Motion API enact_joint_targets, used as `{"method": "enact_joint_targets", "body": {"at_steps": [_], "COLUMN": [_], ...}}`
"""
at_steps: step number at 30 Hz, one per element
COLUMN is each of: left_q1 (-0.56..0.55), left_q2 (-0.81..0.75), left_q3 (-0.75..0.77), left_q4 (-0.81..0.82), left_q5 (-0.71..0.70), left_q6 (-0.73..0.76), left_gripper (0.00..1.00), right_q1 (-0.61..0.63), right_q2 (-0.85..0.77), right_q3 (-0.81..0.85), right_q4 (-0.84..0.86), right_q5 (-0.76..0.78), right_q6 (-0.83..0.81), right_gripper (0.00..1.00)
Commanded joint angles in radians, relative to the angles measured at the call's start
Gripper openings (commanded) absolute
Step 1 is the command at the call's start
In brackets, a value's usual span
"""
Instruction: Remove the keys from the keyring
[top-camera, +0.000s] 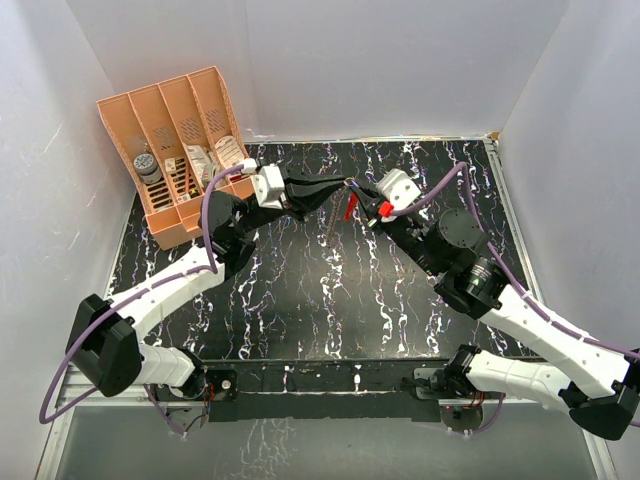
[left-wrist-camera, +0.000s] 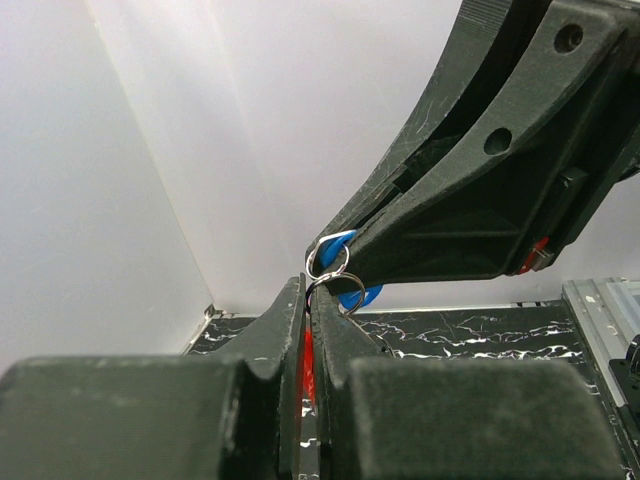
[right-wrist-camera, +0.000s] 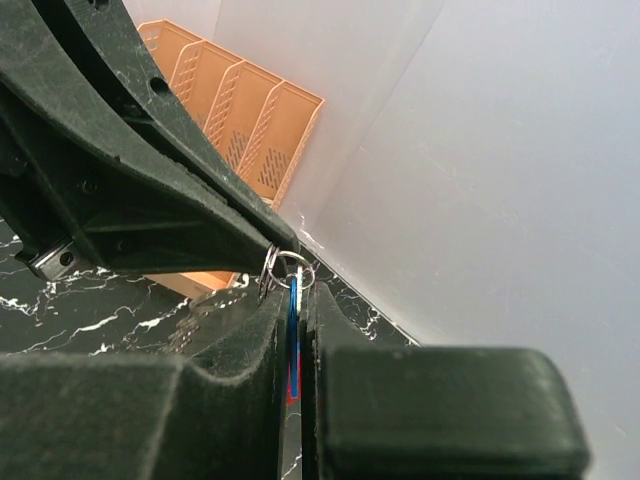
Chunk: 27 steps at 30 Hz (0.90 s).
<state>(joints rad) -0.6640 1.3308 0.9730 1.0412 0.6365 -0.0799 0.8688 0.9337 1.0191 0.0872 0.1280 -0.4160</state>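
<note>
My two grippers meet tip to tip above the back middle of the black marbled table (top-camera: 330, 300). My left gripper (top-camera: 343, 187) (left-wrist-camera: 308, 290) is shut on the keyring; its red fob (left-wrist-camera: 307, 365) shows between the jaws and hangs below the tips in the top view (top-camera: 350, 207). Its thin silvery rings (left-wrist-camera: 328, 262) (right-wrist-camera: 285, 268) bridge the two grippers. My right gripper (top-camera: 366, 193) (right-wrist-camera: 296, 290) is shut on a blue-headed key (right-wrist-camera: 292, 330), whose blue head also shows in the left wrist view (left-wrist-camera: 352, 296). The key blades are hidden.
An orange slotted organizer (top-camera: 175, 150) holding small items stands at the back left, close behind my left arm. White walls enclose the table on three sides. A metal rail runs along the near edge by the arm bases.
</note>
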Motion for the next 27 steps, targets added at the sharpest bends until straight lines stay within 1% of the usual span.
{"method": "enact_joint_targets", "body": {"at_steps": [1,5,8,12,15,18,20,22,23,24,27], "left_q1": [-0.008,-0.008,-0.008,-0.008,-0.007,-0.008,-0.008,-0.008,-0.008,-0.008,-0.009], "left_q2": [-0.067,-0.082,-0.082,-0.078,-0.064,-0.055,-0.06,-0.071,-0.075,-0.077,-0.081], "left_q3": [-0.009,-0.015,-0.017,-0.027,-0.051,-0.098,-0.12,-0.126,-0.124,-0.123,-0.12], "left_q4": [0.078,0.058,0.066,0.104,0.187,0.266,0.262,0.221,0.2,0.183,0.177], "left_q5": [-0.11,-0.196,-0.219,-0.273,-0.306,-0.38,-0.416,-0.412,-0.397,-0.38,-0.313], "left_q6": [-0.015,-0.026,-0.058,-0.146,-0.251,-0.356,-0.389,-0.404,-0.409,-0.413,-0.426], "left_gripper": [0.0,0.0,0.0,0.0,0.0,0.0,0.0,0.0,0.02,0.07,0.17], "right_q1": [0.007,0.007,0.007,0.007,0.007,0.007,0.007,0.007,0.007,0.007,0.007], "right_q2": [-0.024,-0.031,-0.03,-0.023,-0.017,-0.014,-0.013,-0.016,-0.018,-0.02,-0.018], "right_q3": [0.033,0.028,0.026,0.023,0.019,0.014,0.015,0.016,0.018,0.019,0.022], "right_q4": [0.059,0.059,0.058,0.056,0.054,0.053,0.052,0.054,0.055,0.058,0.062], "right_q5": [-0.015,-0.013,-0.015,-0.02,-0.019,-0.015,-0.016,-0.011,-0.009,-0.008,-0.005], "right_q6": [0.011,0.012,0.011,0.016,0.02,0.023,0.023,0.022,0.018,0.016,0.01], "right_gripper": [0.0,0.0,0.0,0.0,0.0,0.0,0.0,0.0,0.0,0.0,0.0]}}
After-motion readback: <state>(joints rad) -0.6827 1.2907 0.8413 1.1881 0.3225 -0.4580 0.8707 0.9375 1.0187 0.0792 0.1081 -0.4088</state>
